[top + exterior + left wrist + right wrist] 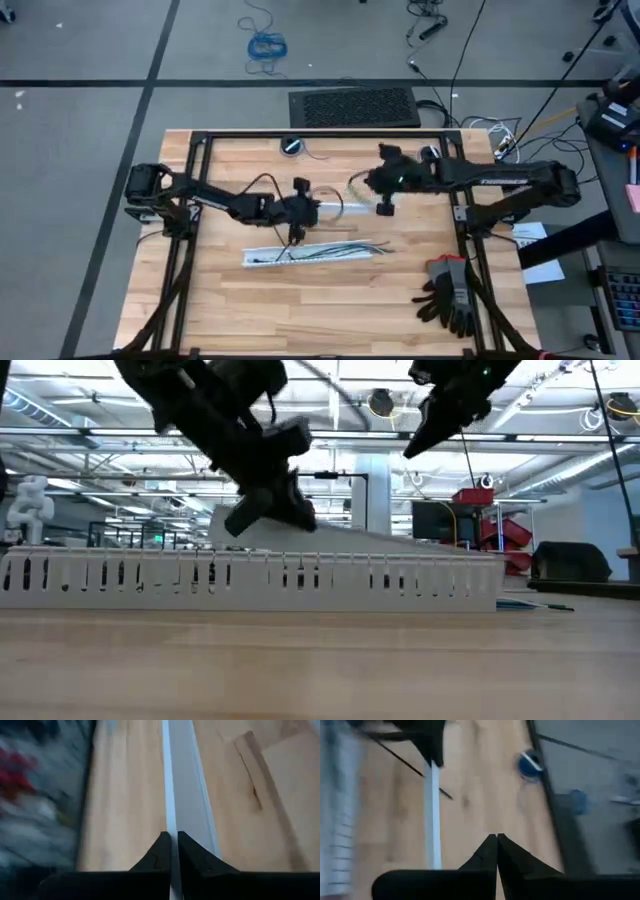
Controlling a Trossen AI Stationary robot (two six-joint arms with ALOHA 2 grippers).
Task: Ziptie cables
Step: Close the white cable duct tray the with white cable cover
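Wood-grain surface fills the low view's foreground, and just behind it stands the white slotted duct, long axis running left-right. From the high view, left to right: the left arm reaches in from the left edge, and its left pincer hangs above the duct's left half, clamped on a long flat white strip, which looks like the duct's cover; the left wrist view shows both fingers pinching the strip's near end, the strip running straight away from them. The cables lie in or along the duct, long axis left-right, loose ends splayed toward the right, just beside and nearer the front edge than the left pincer. Zipties cannot be picked out with certainty. Farther right, the right pincer hovers near the surface's back half, fingers together and empty, well apart from the cables. Black gloves sit at the front right. Judgement: left arm is nearer the bundle; cover must clear first.
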